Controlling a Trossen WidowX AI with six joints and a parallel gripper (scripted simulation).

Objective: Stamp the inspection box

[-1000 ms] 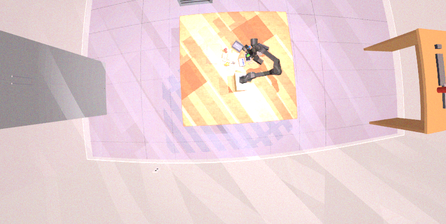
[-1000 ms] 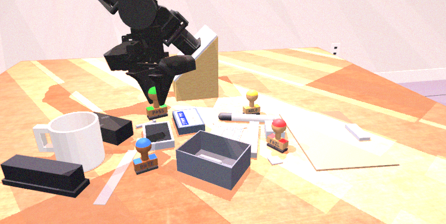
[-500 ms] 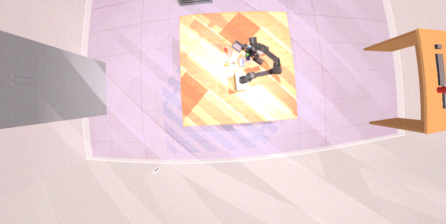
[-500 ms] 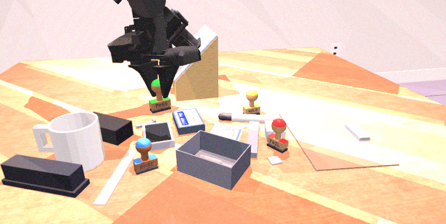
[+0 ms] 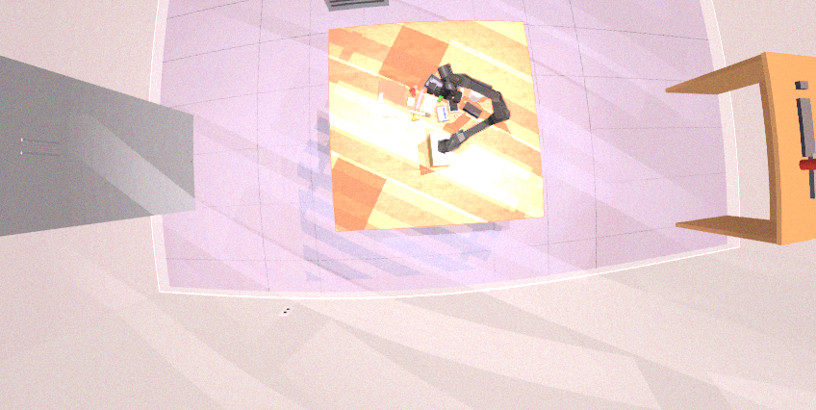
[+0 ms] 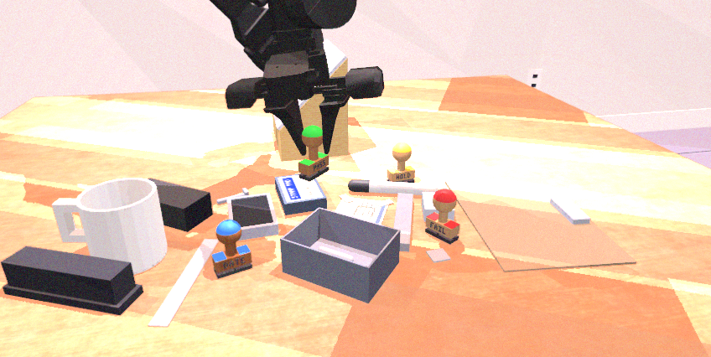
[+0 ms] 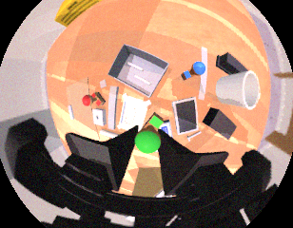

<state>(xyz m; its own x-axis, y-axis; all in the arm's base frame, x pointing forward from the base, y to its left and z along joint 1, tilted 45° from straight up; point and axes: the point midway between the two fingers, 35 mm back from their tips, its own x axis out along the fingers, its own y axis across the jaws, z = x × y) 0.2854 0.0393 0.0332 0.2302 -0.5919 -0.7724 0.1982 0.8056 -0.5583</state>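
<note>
The black claw (image 5: pixel 440 97) (image 6: pixel 315 151) (image 7: pixel 148 129) is closed on the brown wooden PASS stamp with the round green knob (image 6: pixel 313 153) (image 7: pixel 147 142); the stamp is held up in the air, a bit tilted, near the small blue and white box (image 6: pixel 300 194) (image 7: pixel 165 128). The open ink pad with a black middle and pale rim (image 6: pixel 252 214) (image 7: pixel 185 115) sits on the wooden table (image 5: pixel 371 199) (image 6: pixel 249 326) (image 7: pixel 185 24), just beside that box; the white card with thin print on it (image 6: pixel 363 209) (image 7: pixel 133 111) lies on the other side of the box, behind the open grey box (image 6: pixel 339 263) (image 7: pixel 138 70); I cannot tell if the card has a PASS print. The blue-topped stamp (image 6: pixel 230 248) (image 7: pixel 199 68), the red-topped FAIL stamp (image 6: pixel 443 216) (image 7: pixel 93 100) and the yellow-topped HOLD stamp (image 6: pixel 402 163) stand on the table; the big white mug (image 6: pixel 121 224) (image 7: pixel 238 90) stands near the black block (image 6: pixel 185 204) (image 7: pixel 220 123).
</note>
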